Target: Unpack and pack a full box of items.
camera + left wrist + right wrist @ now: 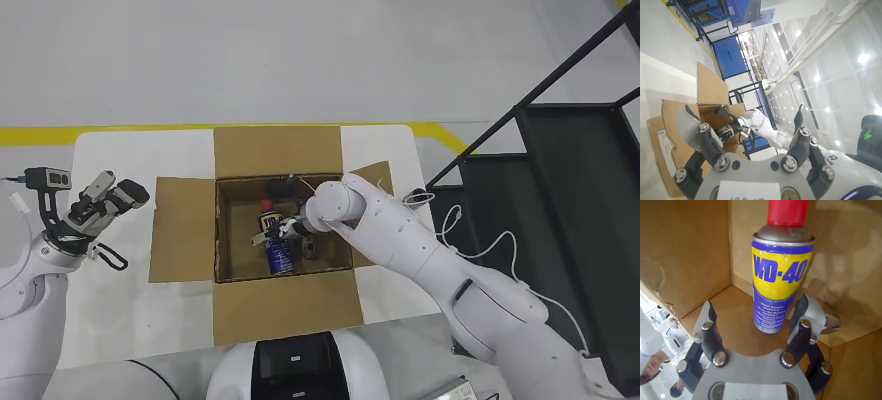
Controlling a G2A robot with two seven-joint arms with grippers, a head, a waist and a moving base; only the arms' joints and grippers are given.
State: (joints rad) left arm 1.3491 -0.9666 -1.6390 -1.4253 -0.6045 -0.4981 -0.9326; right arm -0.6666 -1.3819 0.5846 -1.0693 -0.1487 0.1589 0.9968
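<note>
Blue-and-yellow spray can with red cap [780,275] on its side on floor of open brown cardboard box [276,150], near corner. Right gripper [755,303] inside box, jaws wide, fingertips either side of can's base, not clamping. Box on white table [115,300]. Left gripper [105,197] over table beside box, spread wide, empty.

We see bright, even light from above: round ceiling lamps [863,58] flare white in the left wrist view. The table [130,160] is evenly lit, the box [687,247] dimmer inside. Small glints sit on the can [781,275]. Both wrist views bend straight lines near their edges.
</note>
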